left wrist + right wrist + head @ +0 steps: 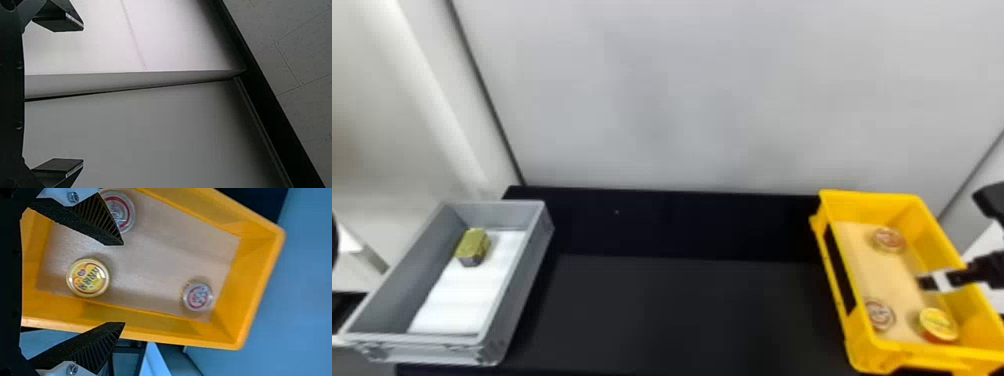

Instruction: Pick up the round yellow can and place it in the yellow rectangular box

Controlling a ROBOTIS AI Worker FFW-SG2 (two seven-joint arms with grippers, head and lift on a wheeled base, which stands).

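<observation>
Right wrist view: my right claw (123, 284) gapes empty over the yellow box (253, 280); the round yellow can (87, 277), probably stiff and slick, wants pinching by its sides.

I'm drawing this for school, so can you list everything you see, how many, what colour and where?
yellow can: 1, yellow, near end of the yellow box
round tins: 2, silver and red, one at each end of the yellow box
yellow box: 1, yellow, right side of the table
grey box: 1, grey, left side of the table
block: 1, gold-green, in the grey box
liner: 1, white, grey box's bottom
table: 1, black, under both boxes
wall: 1, grey, behind the table
right pincer: 1, black, over the yellow box
left pincer: 1, black, facing pale panels
</observation>
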